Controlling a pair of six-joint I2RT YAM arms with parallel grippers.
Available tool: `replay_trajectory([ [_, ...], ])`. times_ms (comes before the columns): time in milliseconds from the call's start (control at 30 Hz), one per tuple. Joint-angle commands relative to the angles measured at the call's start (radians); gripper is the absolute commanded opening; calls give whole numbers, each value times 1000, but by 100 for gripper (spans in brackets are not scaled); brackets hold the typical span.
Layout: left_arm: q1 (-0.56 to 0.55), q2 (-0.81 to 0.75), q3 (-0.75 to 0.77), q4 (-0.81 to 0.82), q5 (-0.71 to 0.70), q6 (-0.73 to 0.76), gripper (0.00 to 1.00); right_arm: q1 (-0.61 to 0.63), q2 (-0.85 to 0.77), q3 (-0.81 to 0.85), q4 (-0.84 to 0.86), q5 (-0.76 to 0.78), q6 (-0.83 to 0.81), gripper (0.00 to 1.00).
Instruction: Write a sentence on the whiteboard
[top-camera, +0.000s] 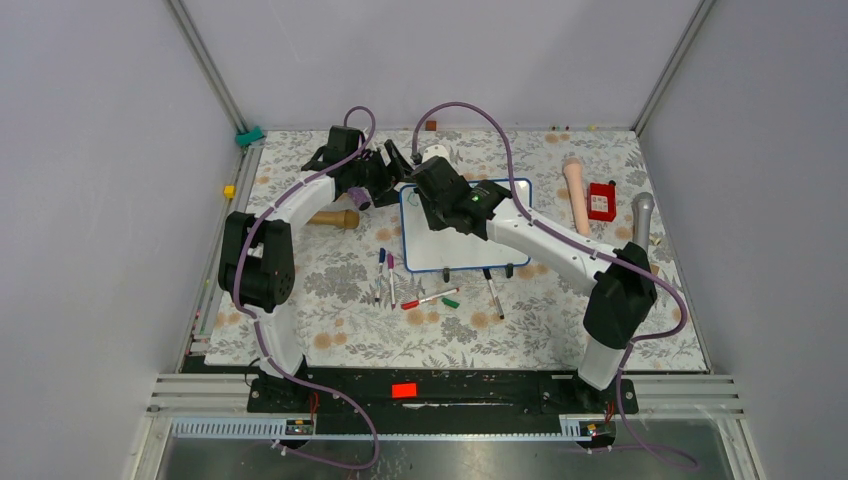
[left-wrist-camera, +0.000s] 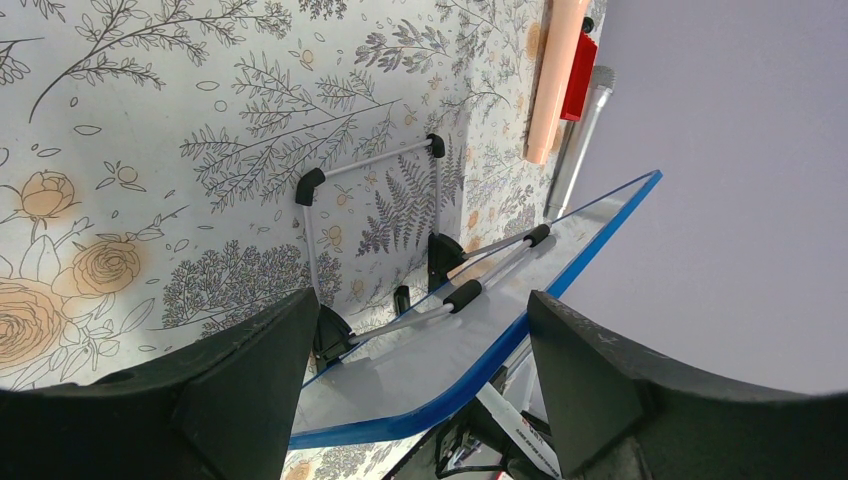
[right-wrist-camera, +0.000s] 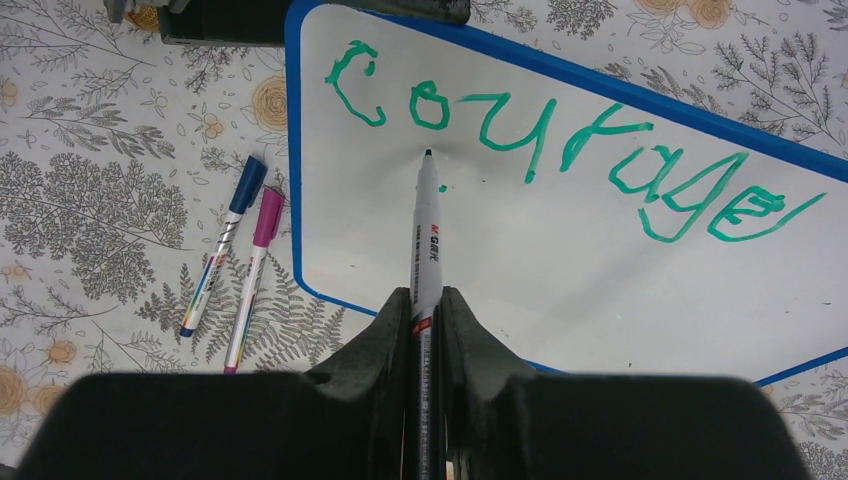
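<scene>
The whiteboard (top-camera: 445, 255) sits on the floral tablecloth (top-camera: 350, 335), its blue frame showing on every visible side. The sentence (right-wrist-camera: 560, 150) on it reads only "courage", in green handwriting along the board's far edge, slanting down to the right in the right wrist view.

The right gripper (right-wrist-camera: 425, 300) is above the whiteboard's left half, its fingers pressed together on a white marker (right-wrist-camera: 428, 230). The marker points away from the wrist and its dark tip sits just below the "o" and "u" of the word. Whether the tip touches the surface cannot be told. A small green dot lies on the board just beside the marker's barrel.

The left gripper (left-wrist-camera: 420, 305) is at the whiteboard's far left corner with its fingers spread wide. The board's blue edge runs through the gap between them, and they grip the board's corner. From this wrist the board looks tilted, and its own wire stand (left-wrist-camera: 375, 164) with black end caps shows just past the board's edge.

Just off the whiteboard's left edge lie a blue-capped marker (right-wrist-camera: 222, 245) and a magenta-capped marker (right-wrist-camera: 255, 265), side by side. More pens (top-camera: 425, 298) are scattered along the board's near edge. To the right of the whiteboard, apart from it, lie a peach-coloured cylinder (top-camera: 576, 195), a red box (top-camera: 601, 201) and a grey metal rod (top-camera: 641, 215). A wooden piece (top-camera: 335, 218) lies to the board's left.
</scene>
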Motion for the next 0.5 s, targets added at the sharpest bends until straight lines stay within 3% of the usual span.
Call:
replay_trajectory([
  [0,-7,-37,-7,3,38,13,77,0,5,26,1,14,-6,0],
  [467,-7,-37,-7,4,42,15,77,0,3,-14,2,15,0,0],
])
